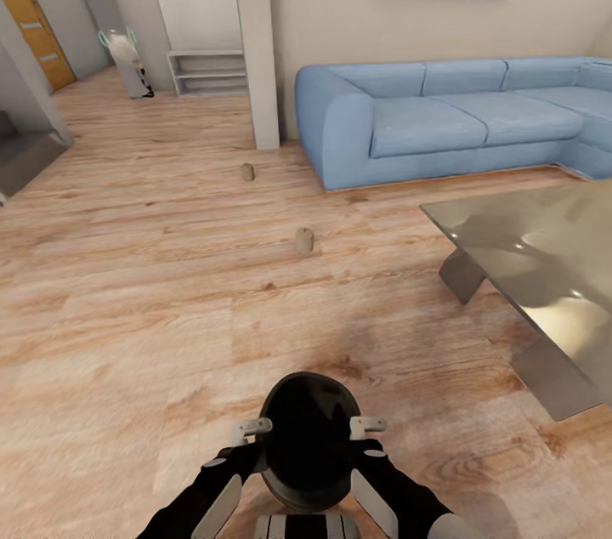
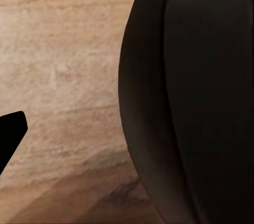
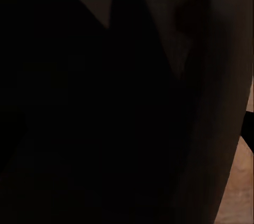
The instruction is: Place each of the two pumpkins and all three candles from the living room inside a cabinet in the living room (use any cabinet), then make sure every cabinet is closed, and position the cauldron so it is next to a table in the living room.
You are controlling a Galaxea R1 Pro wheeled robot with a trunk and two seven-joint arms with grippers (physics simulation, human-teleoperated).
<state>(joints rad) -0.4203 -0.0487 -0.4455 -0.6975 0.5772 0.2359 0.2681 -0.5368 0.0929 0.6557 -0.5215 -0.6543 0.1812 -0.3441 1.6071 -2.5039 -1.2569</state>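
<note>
- Your left gripper [image 1: 252, 430] sits against the left flank of the cauldron [image 1: 308, 437]; whether its fingers are spread or clamped, you cannot tell from these views (the left wrist view gives the black wall [image 2: 196, 97] close beside wood floor [image 2: 63, 75]).
- The cauldron is held low in front of your trunk, between both arms, above the floor [image 1: 153, 284].
- Your right gripper [image 1: 367, 427] is at the cauldron's right flank; its finger state is likewise unreadable (the right wrist view is nearly all dark pot surface [image 3: 106, 128]).
- Two candles lie on open floor ahead: the nearer candle [image 1: 303, 241] left of the table, the farther candle [image 1: 247, 173] near the white pillar [image 1: 257, 54].
- The table [image 1: 544, 267] stands at right, its near-left corner well apart from the cauldron.
- A blue sofa [image 1: 459, 118] sits behind the table.
</note>
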